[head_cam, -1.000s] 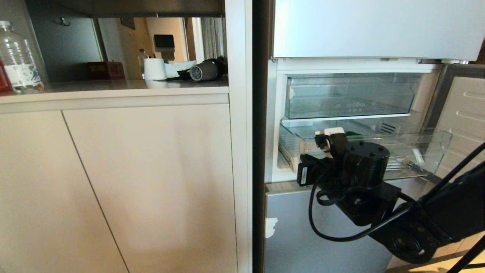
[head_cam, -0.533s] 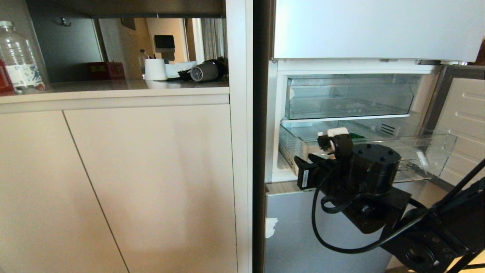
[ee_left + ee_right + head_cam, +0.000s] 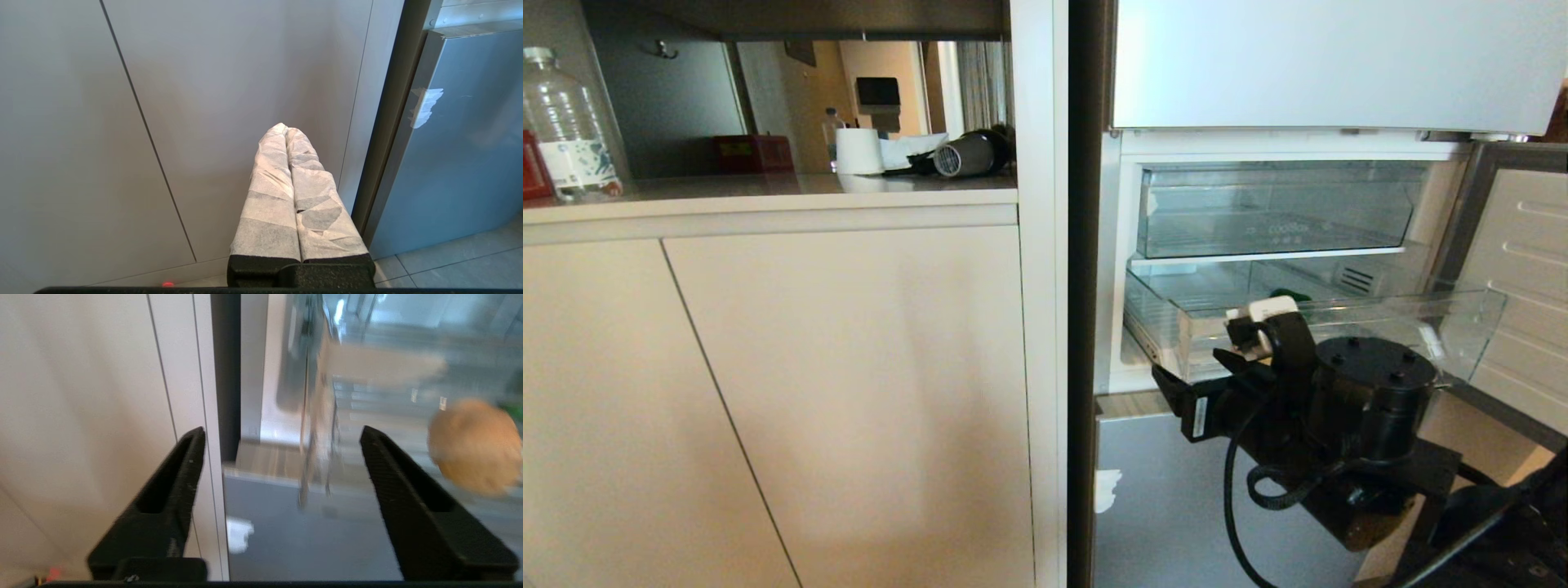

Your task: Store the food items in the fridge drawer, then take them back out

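The fridge drawer (image 3: 1462,314), clear and ribbed, stands pulled out of the open fridge. A tan potato (image 3: 474,445) lies inside it, blurred in the right wrist view. A bit of the dark green pepper (image 3: 1290,295) shows behind the drawer's front wall. My right gripper (image 3: 1205,371) hangs just in front of and below the drawer's left front corner, open with nothing between its black fingers (image 3: 171,486). In the left wrist view my left gripper (image 3: 286,130) is parked low before the cabinet door, its white-wrapped fingers shut on nothing.
Above the open drawer sits a second clear drawer (image 3: 1274,208) with faint lettering. The fridge door (image 3: 1523,269) stands open at right, with a grey lower door (image 3: 1160,498) beneath. The counter at left holds a water bottle (image 3: 568,122), red box (image 3: 753,152), cup (image 3: 858,150) and hair dryer (image 3: 968,153).
My right gripper has drawn back from the drawer's front edge, and its jaws have spread apart. The left arm has not moved.
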You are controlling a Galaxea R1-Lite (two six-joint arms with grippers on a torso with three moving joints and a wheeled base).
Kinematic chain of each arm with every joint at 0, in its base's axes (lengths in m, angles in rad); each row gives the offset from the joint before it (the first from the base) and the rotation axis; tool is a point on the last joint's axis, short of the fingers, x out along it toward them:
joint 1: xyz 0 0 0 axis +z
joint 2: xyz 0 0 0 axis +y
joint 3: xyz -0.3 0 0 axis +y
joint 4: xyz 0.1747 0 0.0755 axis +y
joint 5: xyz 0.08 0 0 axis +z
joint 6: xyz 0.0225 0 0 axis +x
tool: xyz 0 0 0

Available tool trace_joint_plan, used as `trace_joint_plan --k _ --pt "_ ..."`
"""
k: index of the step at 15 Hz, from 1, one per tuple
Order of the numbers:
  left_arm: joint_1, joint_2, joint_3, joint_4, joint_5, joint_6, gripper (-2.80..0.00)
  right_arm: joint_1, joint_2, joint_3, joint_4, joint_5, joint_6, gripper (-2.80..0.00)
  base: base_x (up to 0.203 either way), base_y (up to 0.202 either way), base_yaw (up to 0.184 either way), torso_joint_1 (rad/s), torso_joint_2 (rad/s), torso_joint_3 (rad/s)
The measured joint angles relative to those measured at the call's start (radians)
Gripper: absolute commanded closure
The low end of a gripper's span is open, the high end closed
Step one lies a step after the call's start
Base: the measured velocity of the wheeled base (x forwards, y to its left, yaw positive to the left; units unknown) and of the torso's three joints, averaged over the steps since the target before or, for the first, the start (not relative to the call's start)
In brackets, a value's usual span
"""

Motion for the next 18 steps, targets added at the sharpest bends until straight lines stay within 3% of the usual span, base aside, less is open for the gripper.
trace_joint_plan --k 6,7,9,12,18 --pt "0.0 0.0 0.0 0.0 0.0 0.0 0.0 0.026 -0.123 0.097 0.017 -0.03 0.0 -2.8 0.0 0.0 0.0 0.0 0.0 0.0" --pt "0.0 0.0 0.0 0.0 0.0 0.0 0.0 0.024 -0.16 0.088 0.042 -0.034 -0.007 0.0 0.0 0.0 0.0 0.0 0.0 0.0" --pt "0.0 0.0 0.0 0.0 0.0 0.0 0.0 0.007 -0.251 0.037 0.175 -0.034 -0.021 0.0 0.0 0.0 0.0 0.0 0.0 0.0" --pt "0.0 0.0 0.0 0.0 0.0 0.0 0.0 -0.078 -0.36 -0.171 0.513 0.008 -0.023 0.0 0.0 0.0 0.0 0.0 0.0 0.0" --pt "0.0 0.0 0.0 0.0 0.0 0.0 0.0 -0.415 -0.294 -0.679 1.136 0.276 -0.009 0.0 0.0 0.0 0.0 0.0 0.0 0.0"
